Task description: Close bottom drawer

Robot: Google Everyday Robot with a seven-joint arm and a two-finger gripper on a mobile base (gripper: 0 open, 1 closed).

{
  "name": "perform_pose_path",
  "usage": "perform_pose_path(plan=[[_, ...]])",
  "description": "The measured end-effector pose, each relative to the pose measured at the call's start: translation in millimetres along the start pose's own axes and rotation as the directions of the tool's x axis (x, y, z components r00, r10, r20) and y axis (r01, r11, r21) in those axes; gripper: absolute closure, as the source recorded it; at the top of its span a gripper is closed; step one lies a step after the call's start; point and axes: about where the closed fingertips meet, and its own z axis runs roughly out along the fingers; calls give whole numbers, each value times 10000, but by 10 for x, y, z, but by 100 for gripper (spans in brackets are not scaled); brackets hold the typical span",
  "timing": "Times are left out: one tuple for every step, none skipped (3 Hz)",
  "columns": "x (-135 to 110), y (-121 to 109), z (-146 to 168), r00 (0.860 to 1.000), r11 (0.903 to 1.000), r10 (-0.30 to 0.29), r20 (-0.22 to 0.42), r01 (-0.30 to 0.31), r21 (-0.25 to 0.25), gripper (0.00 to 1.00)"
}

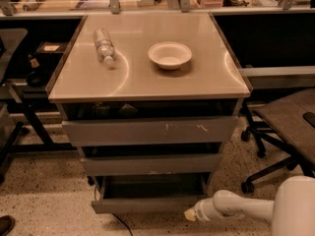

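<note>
The bottom drawer (147, 204) is the lowest and narrowest of three grey drawers in the cabinet. It stands partly pulled out, and its grey tray (152, 186) shows behind the plain front. My gripper (191, 214) is at the end of the white arm (236, 206), low on the right. It is at the right end of the drawer's front, touching or almost touching it.
The widest scratched drawer (150, 130) and the middle drawer (150, 164) also stick out slightly. A plastic bottle (104, 45) and a white bowl (170, 55) lie on the cabinet top (147, 80). An office chair (285, 127) stands at right. A cable (120, 222) lies on the floor.
</note>
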Motion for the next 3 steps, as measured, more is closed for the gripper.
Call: perform_pose_path(plan=[[0,0,0,10000,10000,0,0,0,0,81],[0,0,0,10000,10000,0,0,0,-1,58],[0,1,1,10000,10000,0,-1,0,-1,35]])
